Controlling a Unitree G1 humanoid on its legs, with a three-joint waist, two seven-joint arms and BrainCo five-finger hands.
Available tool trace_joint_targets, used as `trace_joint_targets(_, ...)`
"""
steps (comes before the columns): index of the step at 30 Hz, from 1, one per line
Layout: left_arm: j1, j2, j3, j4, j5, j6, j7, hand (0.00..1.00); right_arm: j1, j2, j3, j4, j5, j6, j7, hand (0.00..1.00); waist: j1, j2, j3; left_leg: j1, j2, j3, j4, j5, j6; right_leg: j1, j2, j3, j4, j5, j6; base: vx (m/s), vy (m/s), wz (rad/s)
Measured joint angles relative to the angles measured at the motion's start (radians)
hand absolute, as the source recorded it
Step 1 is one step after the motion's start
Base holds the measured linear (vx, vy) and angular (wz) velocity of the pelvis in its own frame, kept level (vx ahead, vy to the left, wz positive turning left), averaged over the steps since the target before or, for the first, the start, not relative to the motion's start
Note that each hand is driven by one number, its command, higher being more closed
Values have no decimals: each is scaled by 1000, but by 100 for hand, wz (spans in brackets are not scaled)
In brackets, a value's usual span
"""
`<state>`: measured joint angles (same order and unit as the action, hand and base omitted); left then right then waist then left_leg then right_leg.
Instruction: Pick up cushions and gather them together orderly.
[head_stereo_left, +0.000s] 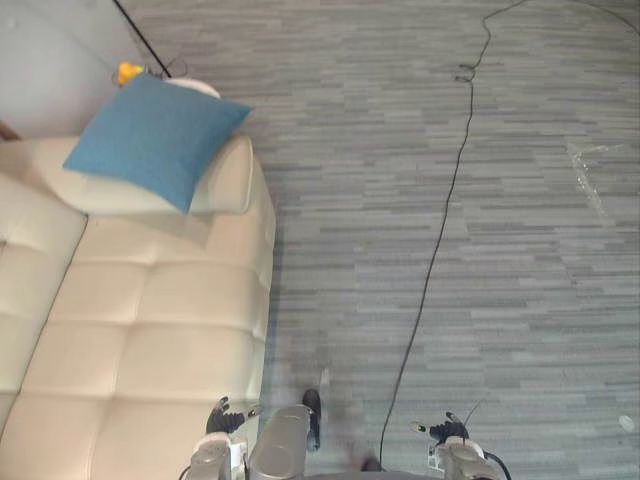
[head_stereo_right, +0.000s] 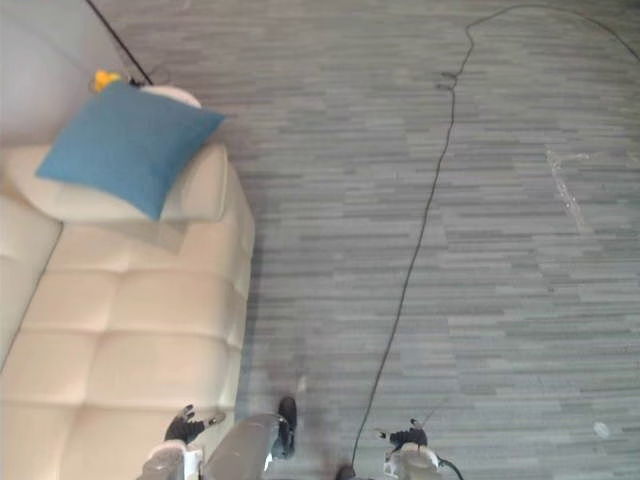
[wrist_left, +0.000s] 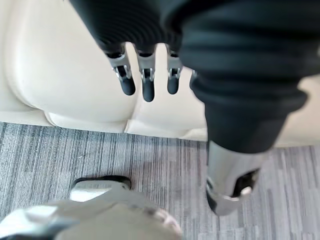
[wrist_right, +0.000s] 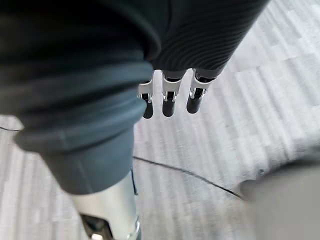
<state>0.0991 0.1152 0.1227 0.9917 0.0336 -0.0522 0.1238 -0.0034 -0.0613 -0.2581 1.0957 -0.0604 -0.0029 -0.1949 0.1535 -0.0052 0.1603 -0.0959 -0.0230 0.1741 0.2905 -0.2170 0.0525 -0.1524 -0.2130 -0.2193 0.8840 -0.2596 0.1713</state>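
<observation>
Cushion gathering has not begun, by the look of it. The blue cushion lies at the upper left of the head views, propped aslant on the armrest of the cream sofa, with one corner overhanging the seat. It tilts that way because the rounded armrest carries its middle. Behind its top corner a small yellow object peeks out, too small to identify.

The left hand sits at the bottom edge of the frame, right at the sofa's front edge. Its fingers are straight and relaxed over the seat's edge, grasping nothing. The right hand hangs at the lower right over the grey carpet, fingers likewise loose and empty.

Both hands hang low and empty, probably because the cushion is well apart from them, out of reach until the robot moves in along the sofa.
</observation>
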Motion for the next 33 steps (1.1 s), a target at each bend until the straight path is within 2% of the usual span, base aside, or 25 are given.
trace_joint_targets(1,4,3,-9,0,0,1,2,0,5,-1,-10,-12,-4,1,0,0,-2,4,3,57,-1,-8,-29,-7,-1,-13,-22,-46,-7,-25,-45,629,34,36)
trace_joint_targets(3,-8,-2,-30,-2,-1,0,4,0,5,0,-12,-15,-9,1,1,0,-13,7,4,143,8,-57,-84,-9,0,-55,-29,-122,-127,-54,-96,451,-33,62)
trace_joint_targets(5,-26,-13,-34,-8,0,-2,3,0,-17,-9,-11,-20,-16,-1,4,0,-37,24,13,195,49,-110,-122,-21,-12,-125,16,-110,-302,-31,-105,520,-158,83)
trace_joint_targets(6,-28,-17,-35,-7,0,-1,2,0,-23,-14,-10,-25,-17,-4,6,0,-45,29,17,221,67,-141,-134,-29,-23,-167,66,-18,-444,46,-89,464,-188,67)
trace_joint_targets(8,-28,-11,-35,-7,0,-2,3,0,-20,-19,-11,-27,-17,-6,6,0,-54,16,17,245,69,-179,-130,-46,-31,-180,97,118,-603,153,-76,481,-273,79)
trace_joint_targets(9,-26,-6,-34,-6,1,-2,4,0,-4,-25,-11,-25,-17,-4,5,0,-62,-1,10,271,63,-231,-114,-84,-52,-169,100,187,-653,209,-63,602,-413,123)
trace_joint_targets(10,-30,-19,-34,0,0,-3,6,0,3,-40,-14,-22,-16,-3,8,0,-74,25,7,286,87,-289,-86,-123,-73,-173,122,205,-570,291,-85,493,-361,123)
trace_joint_targets(11,-26,-38,-34,1,0,-7,5,0,5,-55,-15,-17,-17,-1,8,0,-74,45,-5,278,103,-319,-56,-121,-74,-181,125,171,-516,246,-102,485,-332,104)
trace_joint_targets(12,-22,-62,-26,-3,-1,-14,5,0,8,-62,-19,-19,-17,1,8,0,-76,61,-16,230,119,-341,42,-118,-79,-173,125,130,-493,202,-119,470,-300,86)
trace_joint_targets(14,-30,-91,12,-8,-9,-12,5,0,9,-63,-17,-39,-15,0,5,0,-80,93,-25,98,142,-339,303,-59,-137,-126,126,52,-492,150,-135,455,-300,91)
trace_joint_targets(15,-30,-113,27,-20,-19,-9,5,0,17,-58,-10,-55,-12,1,3,0,-82,89,-9,15,172,-301,468,34,-134,-69,140,24,-516,128,-157,503,-312,96)
trace_joint_targets(16,-35,-124,42,-50,-33,-12,1,0,22,-38,-4,-62,-3,1,-1,0,-66,86,10,-84,232,-219,655,13,-125,41,162,-13,-576,104,-195,493,-289,71)
trace_joint_targets(18,-42,-120,33,-65,-35,-16,0,0,20,-18,-5,-59,7,1,-3,0,-43,70,17,-133,238,-154,665,-41,-113,110,161,-37,-620,98,-202,333,-162,29)
trace_joint_targets(19,-44,-117,22,-69,-35,-20,0,0,17,-11,-5,-59,18,0,-4,0,-41,63,19,-162,229,-120,623,-60,-104,145,161,-47,-653,98,-202,258,-109,22)
trace_joint_targets(20,-44,-106,-3,-71,-36,-25,-2,0,11,-3,-5,-59,22,-1,-4,0,-41,56,17,-195,198,-80,499,-73,-99,179,156,-58,-695,98,-201,402,-81,29)
trace_joint_targets(22,-51,-107,-4,-76,-35,-27,0,0,-5,5,-13,-60,22,-2,-9,0,-41,56,17,-231,146,-34,243,-40,-92,227,144,-75,-751,92,-188,389,12,27)
trace_joint_targets(23,-51,-109,-4,-76,-35,-27,0,0,3,6,-13,-59,23,-2,-12,0,-41,58,15,-231,115,-7,36,49,-98,262,138,-89,-777,79,-167,402,96,25)
trace_joint_targets(24,-49,-111,-4,-75,-36,-28,-1,0,6,6,-13,-56,23,-2,-13,0,-38,58,16,-225,109,13,-31,131,-92,284,137,-92,-793,69,-153,414,112,13)
trace_joint_targets(25,-48,-107,-4,-71,-36,-29,0,0,5,11,-12,-54,23,0,-14,0,-32,46,13,-204,105,37,-53,219,-75,305,133,-80,-808,58,-136,475,119,-1)
trace_joint_targets(26,-53,-97,-5,-69,-35,-29,-1,0,-1,25,-12,-54,23,-1,-14,0,-31,29,8,-197,89,56,-55,216,-47,323,117,-77,-821,54,-129,500,80,-14)
trace_joint_targets(27,-59,-89,-1,-70,-36,-29,-2,0,-9,42,-11,-58,23,-2,-12,0,-31,1,10,-200,74,64,-25,185,-23,327,96,-69,-824,61,-117,602,103,-8)
trace_joint_targets(28,-60,-80,2,-69,-36,-28,-4,0,-12,54,-11,-59,20,-4,-9,0,-30,-12,2,-208,69,65,32,150,-9,331,82,-48,-798,77,-91,574,124,-5)
trace_joint_targets(29,-60,-75,6,-68,-36,-28,-4,0,-10,56,-11,-58,20,-4,-8,0,-29,-14,0,-202,67,68,50,131,-1,329,74,-38,-766,80,-86,459,139,10)
trace_joint_targets(31,-59,-73,3,-56,-36,-27,-6,0,-5,55,-12,-58,18,-4,-4,0,-27,-13,-1,-151,59,64,61,76,5,286,53,-6,-568,79,-77,393,141,17)
trace_joint_targets(33,-60,-62,-14,-47,-37,-23,-13,0,1,55,-11,-58,16,-5,0,0,-33,-22,-2,-66,30,40,35,31,14,166,-5,23,-221,124,14,424,122,31)
